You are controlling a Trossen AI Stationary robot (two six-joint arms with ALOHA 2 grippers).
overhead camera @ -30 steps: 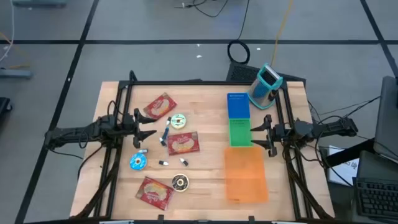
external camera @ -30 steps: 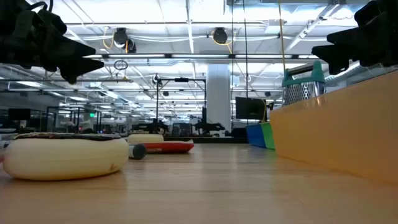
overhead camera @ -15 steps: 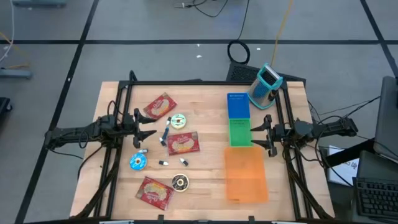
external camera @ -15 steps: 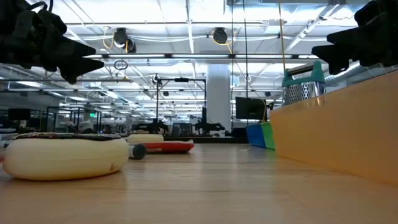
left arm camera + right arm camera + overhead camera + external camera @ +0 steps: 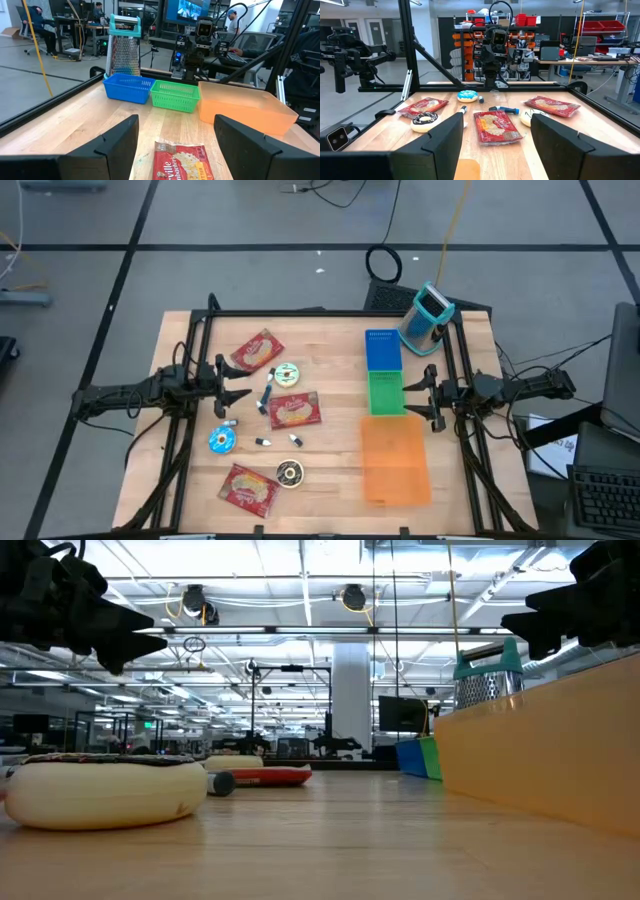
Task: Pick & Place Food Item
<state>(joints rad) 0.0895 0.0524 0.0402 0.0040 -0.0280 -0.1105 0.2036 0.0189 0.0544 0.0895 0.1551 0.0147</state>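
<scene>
Both arms poised, nothing picked up yet.

The left gripper [image 5: 240, 386] hangs with its fingers spread wide and empty over the left part of the table [image 5: 330, 480], pointing at the middle snack packet [image 5: 294, 411], which lies just ahead of it; the right gripper [image 5: 415, 395] waits, likewise open and empty, beside the green basket [image 5: 386, 393]. Around that middle packet lie two more red packets [image 5: 257, 352], a blue-iced doughnut [image 5: 222, 441], a chocolate one [image 5: 291, 474] and a pale one [image 5: 287, 375]; past it, toward the right arm, stand the blue basket [image 5: 382, 349], the green one and an orange bin [image 5: 394, 460]. The pick looks not yet begun: the next move calls for lowering the left fingers astride a food item, probably that packet, before closing.
</scene>
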